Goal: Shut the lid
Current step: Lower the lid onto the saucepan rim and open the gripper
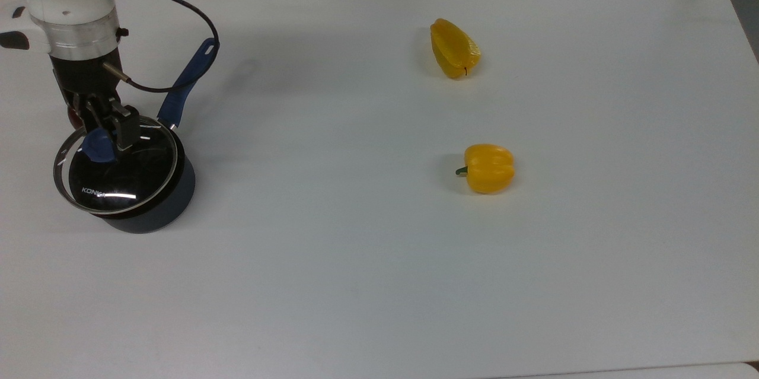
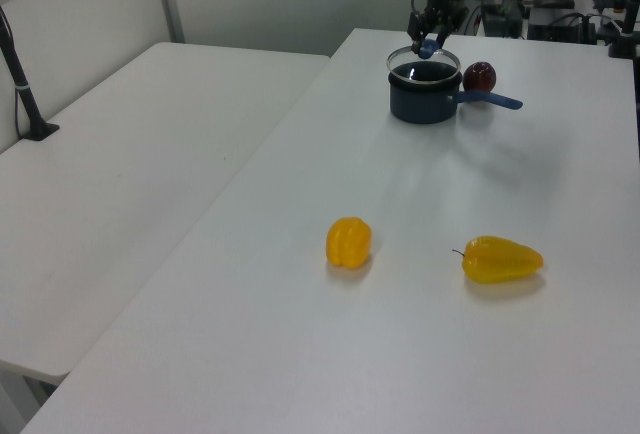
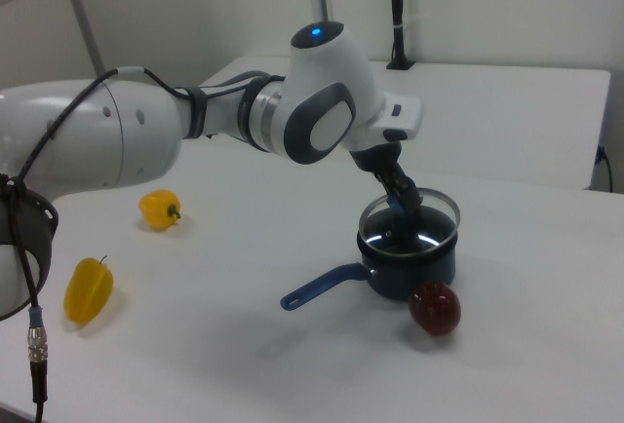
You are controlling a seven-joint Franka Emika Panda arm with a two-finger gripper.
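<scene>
The clear glass lid (image 1: 127,183) with a metal rim and white KONKA lettering hangs over the mouth of the dark blue pot (image 1: 163,204). It sits a little off-centre toward the top view's left. My gripper (image 1: 105,142) is shut on the lid's blue knob (image 1: 95,147). The pot's blue handle (image 1: 185,82) points up and right in the top view. In the right view the lid (image 3: 436,211) looks slightly tilted above the pot (image 3: 421,272); whether it touches the rim I cannot tell. In the left view the gripper (image 2: 428,44) holds the lid (image 2: 424,56) over the pot (image 2: 424,102).
A dark red apple (image 3: 434,308) lies close beside the pot, largely behind my gripper in the top view. Two yellow peppers (image 1: 454,48) (image 1: 487,168) lie far toward the top view's right. My arm (image 3: 312,116) reaches in over the white table (image 1: 379,284).
</scene>
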